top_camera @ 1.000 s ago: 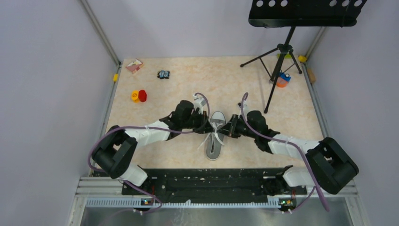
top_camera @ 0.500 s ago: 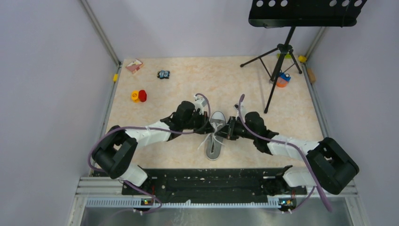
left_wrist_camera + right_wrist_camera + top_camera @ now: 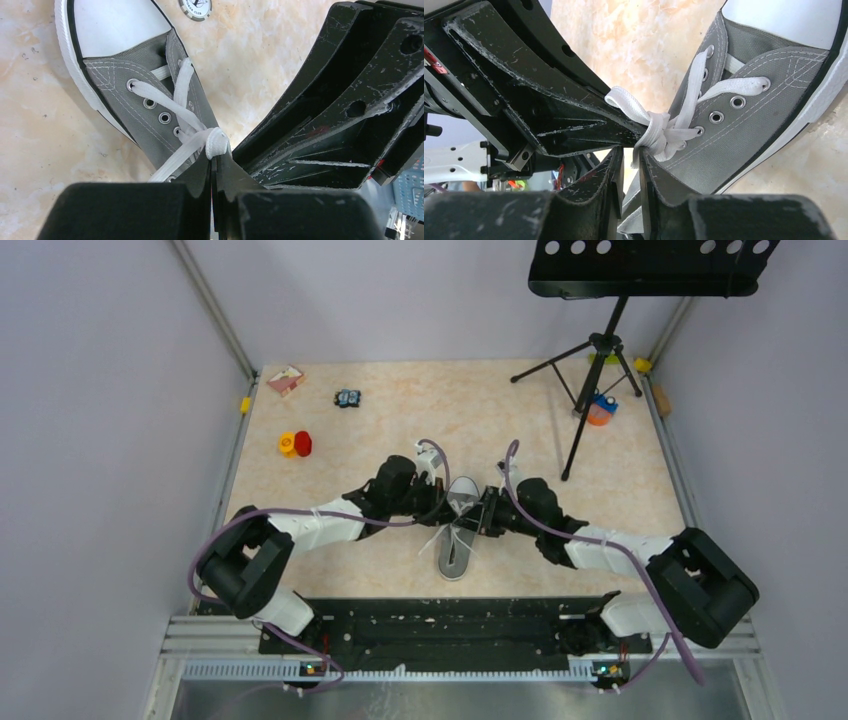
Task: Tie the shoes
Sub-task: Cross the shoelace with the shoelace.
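The left arm and right arm reach inward, low over the surface's middle. The left fingers pinch a lace; the right fingers stand slightly parted.

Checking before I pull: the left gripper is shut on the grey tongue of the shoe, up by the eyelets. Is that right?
Not quite. The left gripper is shut, but on a fold of the white lace, not on the tongue. The left wrist view shows the lace pinched at the fingertips, up by the eyelets of the grey shoe.
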Tool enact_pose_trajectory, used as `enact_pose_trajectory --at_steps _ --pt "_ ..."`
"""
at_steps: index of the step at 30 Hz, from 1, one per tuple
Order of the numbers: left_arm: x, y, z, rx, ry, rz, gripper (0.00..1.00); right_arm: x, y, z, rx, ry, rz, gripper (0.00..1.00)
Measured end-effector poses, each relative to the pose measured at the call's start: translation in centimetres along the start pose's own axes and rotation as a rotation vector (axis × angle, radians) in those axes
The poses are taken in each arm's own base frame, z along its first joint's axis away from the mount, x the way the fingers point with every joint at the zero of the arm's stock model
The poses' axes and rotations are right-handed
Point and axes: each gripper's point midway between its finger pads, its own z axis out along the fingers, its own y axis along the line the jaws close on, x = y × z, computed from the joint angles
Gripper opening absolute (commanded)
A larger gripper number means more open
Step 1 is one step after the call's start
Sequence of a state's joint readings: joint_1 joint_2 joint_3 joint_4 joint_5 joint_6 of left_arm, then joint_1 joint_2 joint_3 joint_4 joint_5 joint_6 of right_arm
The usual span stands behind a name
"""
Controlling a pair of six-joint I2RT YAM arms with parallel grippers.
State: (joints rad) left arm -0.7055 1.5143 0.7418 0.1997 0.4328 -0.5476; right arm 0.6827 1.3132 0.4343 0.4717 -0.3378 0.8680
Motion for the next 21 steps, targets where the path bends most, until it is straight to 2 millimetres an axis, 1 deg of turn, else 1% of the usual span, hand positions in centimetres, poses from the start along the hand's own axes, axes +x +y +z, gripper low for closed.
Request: enact_pose_trajectory --at_steps 4,14,21 --pt "0.0 0.0 0.0 0.001 0.000 0.004 0.00 -0.2 0.0 -0.1 0.010 -0.013 0.007 0.25" --pt "0.3 -0.3 0.1 0.027 0.015 0.019 0.00 -1.4 0.5 -0.6 0.015 -0.069 0.005 0.26" --pt "0.5 -0.3 0.3 0.033 0.024 0.017 0.00 -1.2 1.1 -0.7 -0.012 -0.055 0.003 0.26"
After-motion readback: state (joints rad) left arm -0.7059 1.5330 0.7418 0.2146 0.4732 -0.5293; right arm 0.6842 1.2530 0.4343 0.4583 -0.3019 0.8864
